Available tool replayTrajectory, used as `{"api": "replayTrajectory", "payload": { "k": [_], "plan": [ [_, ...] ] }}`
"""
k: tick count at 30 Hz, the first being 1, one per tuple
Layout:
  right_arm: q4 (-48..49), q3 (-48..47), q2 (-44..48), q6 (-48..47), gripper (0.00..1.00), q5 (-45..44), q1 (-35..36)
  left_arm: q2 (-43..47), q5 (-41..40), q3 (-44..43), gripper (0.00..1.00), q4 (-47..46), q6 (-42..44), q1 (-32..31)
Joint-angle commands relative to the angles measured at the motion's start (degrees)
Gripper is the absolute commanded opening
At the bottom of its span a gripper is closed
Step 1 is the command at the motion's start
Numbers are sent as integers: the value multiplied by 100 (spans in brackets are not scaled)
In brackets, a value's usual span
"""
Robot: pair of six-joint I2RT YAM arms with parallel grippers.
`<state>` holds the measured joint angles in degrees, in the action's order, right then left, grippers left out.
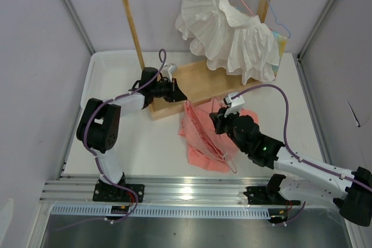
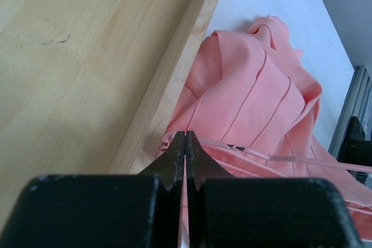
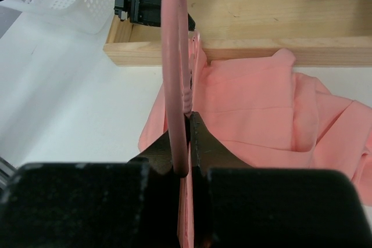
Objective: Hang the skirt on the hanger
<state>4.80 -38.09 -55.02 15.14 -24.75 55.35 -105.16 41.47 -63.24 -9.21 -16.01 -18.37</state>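
The salmon-pink skirt lies crumpled on the white table in front of the wooden rack base; its pleats show in the left wrist view. The thin pale-pink hanger lies across it, and its wire crosses the cloth. My left gripper is at the skirt's far corner by the base edge, its jaws shut on the cloth's edge. My right gripper sits over the skirt's middle, shut on the hanger wire, which runs away from the jaws toward the left gripper.
A wooden rack with a flat base stands at the back. A white ruffled garment hangs from its rail beside a light-blue hanger. A white perforated tray sits at back left.
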Motion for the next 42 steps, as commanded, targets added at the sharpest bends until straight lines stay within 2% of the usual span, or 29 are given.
{"api": "replayTrajectory", "payload": {
  "k": [1,11,19,42],
  "plan": [
    [531,-147,-17,-186,0,-47,-33,22,-34,-232,0,-46,124,-44],
    [935,64,-34,-222,0,155,-33,180,-131,-198,0,7,107,-61],
    [883,222,18,51,0,304,2,224,-333,-312,0,78,46,-61],
    [1278,697,123,69,0,401,125,260,-429,-417,0,279,133,-97]
  ]
}}
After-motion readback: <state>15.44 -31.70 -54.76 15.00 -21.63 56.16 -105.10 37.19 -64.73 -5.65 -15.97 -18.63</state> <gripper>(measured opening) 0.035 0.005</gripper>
